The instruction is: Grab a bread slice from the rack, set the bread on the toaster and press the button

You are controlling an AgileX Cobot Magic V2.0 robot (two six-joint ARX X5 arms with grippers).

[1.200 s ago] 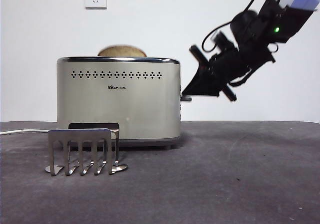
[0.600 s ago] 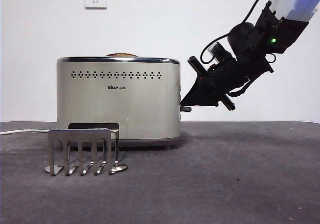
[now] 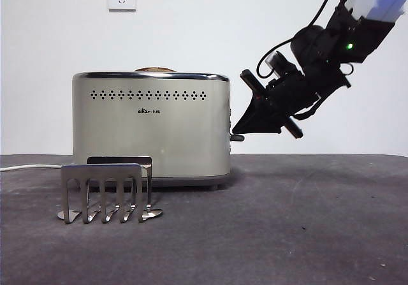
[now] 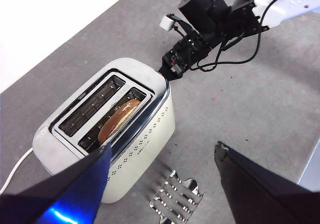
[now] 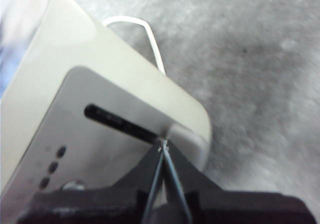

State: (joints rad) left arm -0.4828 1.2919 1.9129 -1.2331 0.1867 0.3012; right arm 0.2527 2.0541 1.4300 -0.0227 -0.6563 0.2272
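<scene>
Toaster (image 3: 151,127) is stood near the desk's far edge; the slice of bread (image 4: 118,121), sunk in one slot, is shown fully only overhead. Right gripper (image 5: 162,149), jaws clenched together, touches its end lever. Left gripper (image 4: 160,176) is held released above the rack (image 3: 107,192).

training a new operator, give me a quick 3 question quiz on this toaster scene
1. True or false: the slice of bread sits in a slot of the toaster.
2. Which gripper is at the toaster's lever: A) left gripper B) right gripper?
3. Fill in: the rack holds ___ bread.

Key: 1 true. 2 B, its jaws shut, tips at the lever slot on the toaster's end; the left one hangs open above. 3 no.
</scene>
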